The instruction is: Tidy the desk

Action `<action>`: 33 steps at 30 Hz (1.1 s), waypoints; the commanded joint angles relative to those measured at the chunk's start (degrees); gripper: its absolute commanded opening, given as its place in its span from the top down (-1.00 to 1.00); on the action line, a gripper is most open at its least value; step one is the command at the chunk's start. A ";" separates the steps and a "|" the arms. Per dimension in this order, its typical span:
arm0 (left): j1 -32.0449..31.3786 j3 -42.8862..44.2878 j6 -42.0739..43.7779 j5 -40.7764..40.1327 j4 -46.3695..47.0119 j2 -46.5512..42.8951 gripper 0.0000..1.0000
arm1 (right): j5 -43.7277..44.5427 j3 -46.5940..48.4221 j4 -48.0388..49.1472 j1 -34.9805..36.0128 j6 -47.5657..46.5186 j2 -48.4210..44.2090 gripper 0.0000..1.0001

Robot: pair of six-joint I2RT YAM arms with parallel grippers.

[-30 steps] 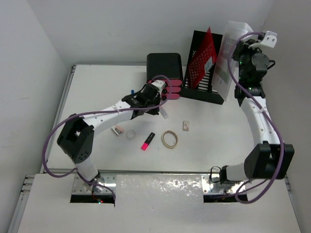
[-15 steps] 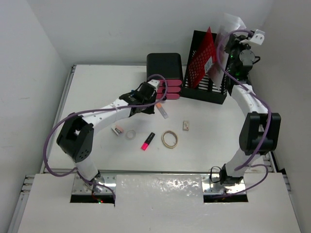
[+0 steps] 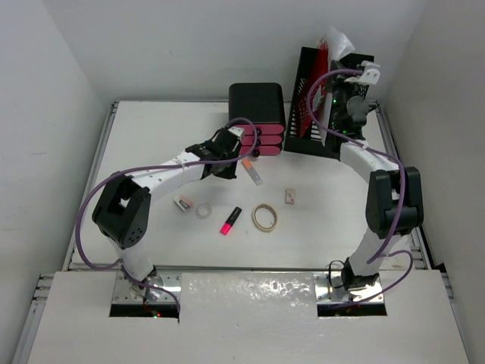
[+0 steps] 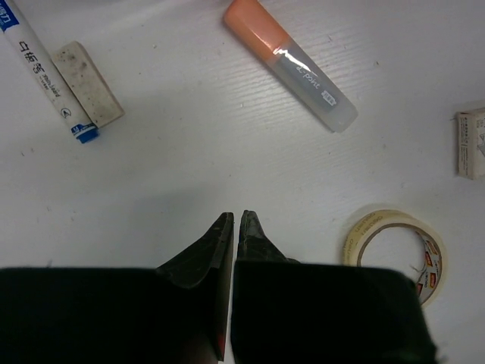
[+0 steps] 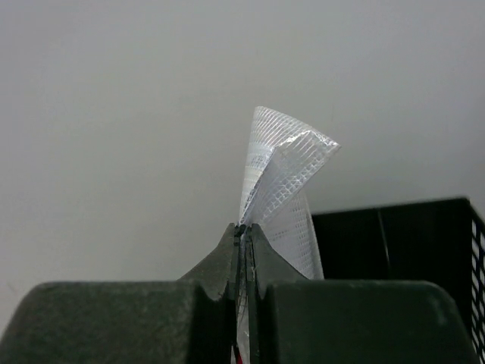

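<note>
1. Top view: the table [image 3: 151, 136] fills the middle of the view under both arms, with rails along its left and right edges and a wall behind it. By my reading, little is sorted. An orange-capped highlighter [image 3: 252, 171], a pink highlighter [image 3: 230, 220], a tape roll [image 3: 264, 218], a small clear ring [image 3: 204, 209], a small box [image 3: 290, 196] and an eraser [image 3: 182, 202] lie loose near the middle.
2. Same view, edges and room: a black drawer unit [image 3: 257, 102] and a black mesh rack [image 3: 322, 140] holding a red folder [image 3: 309, 106] stand at the back. The rack sits close to the right rail, so that corner looks tight. The back left corner is bare and gives room to move. The left fingers [image 3: 241, 155] hover just in front of the drawer unit.
3. Left wrist view: the left fingers are pressed together with nothing between them, above bare table. The orange-capped highlighter lies ahead, and a white pen [image 4: 38, 68] touches the eraser at the upper left. The tape roll is near on the right.
4. Right wrist view: the right fingers [image 5: 236, 241] are clamped on the edge of a translucent mesh sleeve [image 5: 280, 182], held high. The rack's rim shows at the lower right. The sleeve is probably bound for a slot, though which one cannot be told.
</note>
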 commanded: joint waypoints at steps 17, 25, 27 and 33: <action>2.31 0.27 0.14 2.96 3.32 -0.14 1.00 | 1.10 6.61 -17.93 1.67 -15.88 -11.50 -0.44; 2.49 -1.58 0.13 1.82 5.25 -0.76 1.00 | 1.27 39.17 -46.53 1.32 -16.16 0.09 -0.45; 2.49 -1.93 0.13 1.38 5.77 -0.93 1.00 | 1.89 47.20 -53.15 1.05 -15.90 4.22 -0.46; 3.01 -3.69 -0.04 0.41 6.75 -2.16 1.00 | 5.76 55.60 -59.43 -0.27 -14.32 10.31 -0.46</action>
